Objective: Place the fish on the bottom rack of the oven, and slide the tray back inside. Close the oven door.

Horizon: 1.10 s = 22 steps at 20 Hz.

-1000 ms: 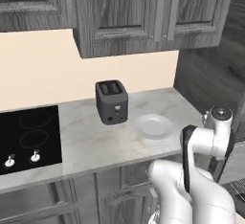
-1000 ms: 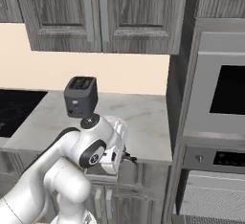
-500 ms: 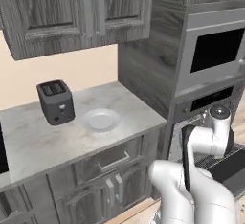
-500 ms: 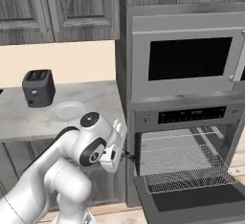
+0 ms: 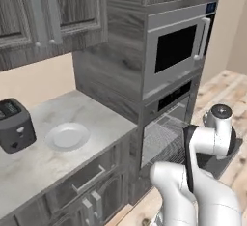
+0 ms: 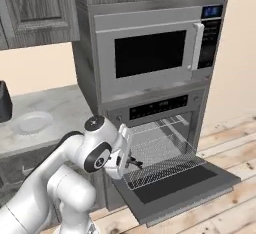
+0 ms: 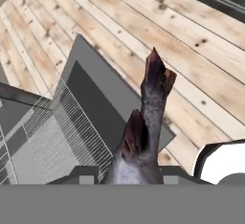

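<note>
Hand view: fish (image 7: 146, 132) clamped between the finger tips, tail sticking out ahead of the gripper (image 7: 129, 174), so the grasp looks good. Beyond the tail sits the open oven door (image 7: 95, 98), dropped flat over the wood floor (image 7: 201, 60), with the bottom rack (image 7: 72, 122) pulled out over it, off to the left of the hand.

Right base view: gripper (image 6: 131, 163) sits at the near left corner of the pulled-out rack (image 6: 165, 160), just beside its edge. Oven (image 6: 160, 128) cavity is open, door (image 6: 190, 185) fully down. Microwave (image 6: 155, 53) above is shut, not our target. Plate (image 6: 31, 123) on the counter (image 6: 50, 108) is bare, well behind the hand.

Status, my read:
- pick: done, fish is in hand
- rack out, door down: ready for the drop
- place fish on rack: not done, fish isn't over the mesh yet
- slide rack in: pending
- close door: pending

Roughly a third through. Next move needs the hand carried over the rack before releasing.
</note>
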Motion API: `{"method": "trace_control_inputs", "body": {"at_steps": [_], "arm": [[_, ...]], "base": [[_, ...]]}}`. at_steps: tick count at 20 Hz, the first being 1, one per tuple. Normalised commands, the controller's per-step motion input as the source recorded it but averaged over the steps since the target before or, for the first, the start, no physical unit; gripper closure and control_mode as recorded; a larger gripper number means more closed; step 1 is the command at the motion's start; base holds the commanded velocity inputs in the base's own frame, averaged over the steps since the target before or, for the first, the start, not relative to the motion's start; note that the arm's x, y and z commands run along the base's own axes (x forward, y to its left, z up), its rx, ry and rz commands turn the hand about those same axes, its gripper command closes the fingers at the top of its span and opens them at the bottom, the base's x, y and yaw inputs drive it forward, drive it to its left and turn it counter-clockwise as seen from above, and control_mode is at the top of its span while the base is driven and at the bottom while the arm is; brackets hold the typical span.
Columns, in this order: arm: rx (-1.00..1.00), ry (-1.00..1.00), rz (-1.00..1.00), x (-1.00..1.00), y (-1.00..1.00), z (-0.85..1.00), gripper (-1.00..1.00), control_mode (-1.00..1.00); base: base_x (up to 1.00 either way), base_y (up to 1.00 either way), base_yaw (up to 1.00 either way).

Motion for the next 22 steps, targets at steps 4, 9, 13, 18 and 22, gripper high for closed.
{"method": "trace_control_inputs", "body": {"at_steps": [4,9,13,18,22], "arm": [[0.0,0.0,0.0,0.0,0.0,0.0,1.0,1.0],[0.0,0.0,0.0,0.0,0.0,0.0,1.0,1.0],[0.0,0.0,0.0,0.0,0.0,0.0,1.0,1.0],[0.0,0.0,0.0,0.0,0.0,0.0,1.0,1.0],[0.0,0.0,0.0,0.0,0.0,0.0,1.0,1.0]], "base": [[0.36,0.12,-0.47],[0.53,0.1,-0.44],[0.72,0.29,-0.41],[0.65,0.13,-0.36],[0.18,-0.03,-0.24]]}}
